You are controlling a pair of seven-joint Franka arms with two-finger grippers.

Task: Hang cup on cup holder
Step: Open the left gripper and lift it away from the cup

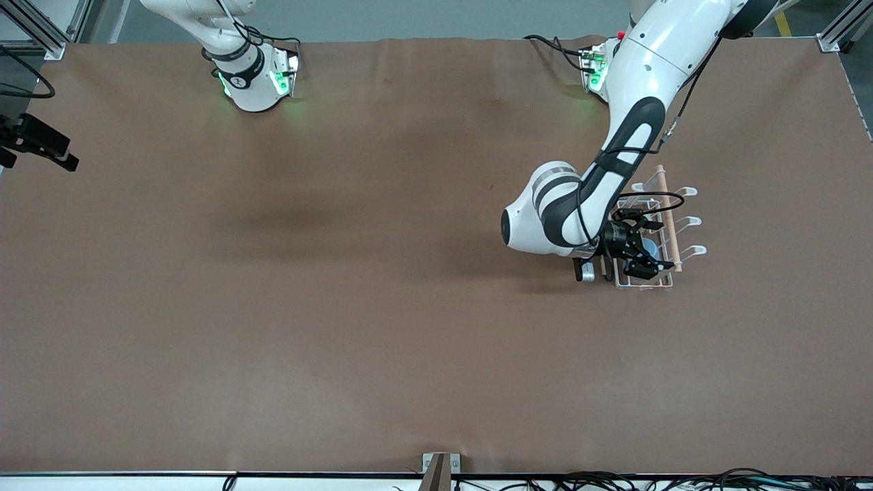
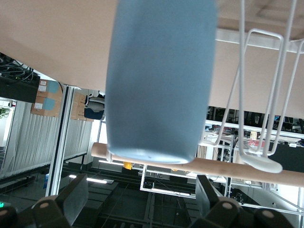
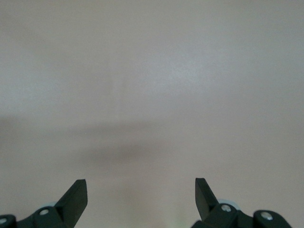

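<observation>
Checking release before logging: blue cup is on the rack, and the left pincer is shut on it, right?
Not quite. In the left wrist view the left pincer is open, its fingers apart and clear of the cup. The cup is on the cup holder.

cup [image 2: 159,80] on cup holder [image 1: 672,225] prong

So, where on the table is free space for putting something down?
The brown table is bare from the cup holder toward the right arm's end, and nearer the front camera. It is crowded at the holder: the open left gripper is by the cup.
</observation>
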